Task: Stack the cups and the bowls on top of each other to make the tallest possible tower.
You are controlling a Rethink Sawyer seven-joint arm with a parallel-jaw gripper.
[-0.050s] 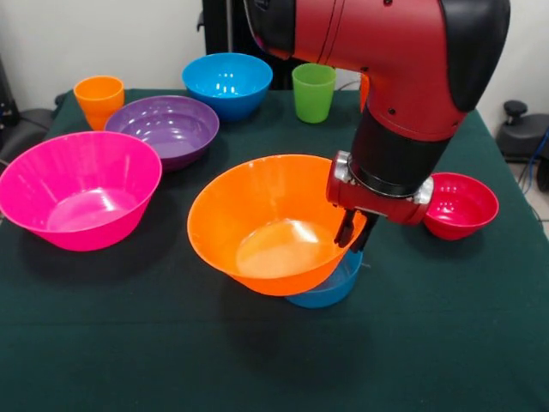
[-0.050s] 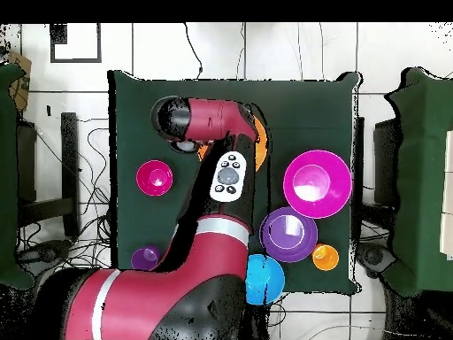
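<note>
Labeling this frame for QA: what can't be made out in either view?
- Front view: the arm hides the red-orange cup; only a sliver shows.
- Front: large orange bowl covers most of the small light-blue bowl.
- Overhead: arm covers most of the orange bowl.
- Gripper: jaws' state unclear.

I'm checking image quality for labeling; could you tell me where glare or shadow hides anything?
Front view: bright glare patches on the floors of the large orange bowl, pink bowl and blue bowl; the gripper shadows the orange rim. Overhead view: the arm covers most of the orange bowl.
</note>
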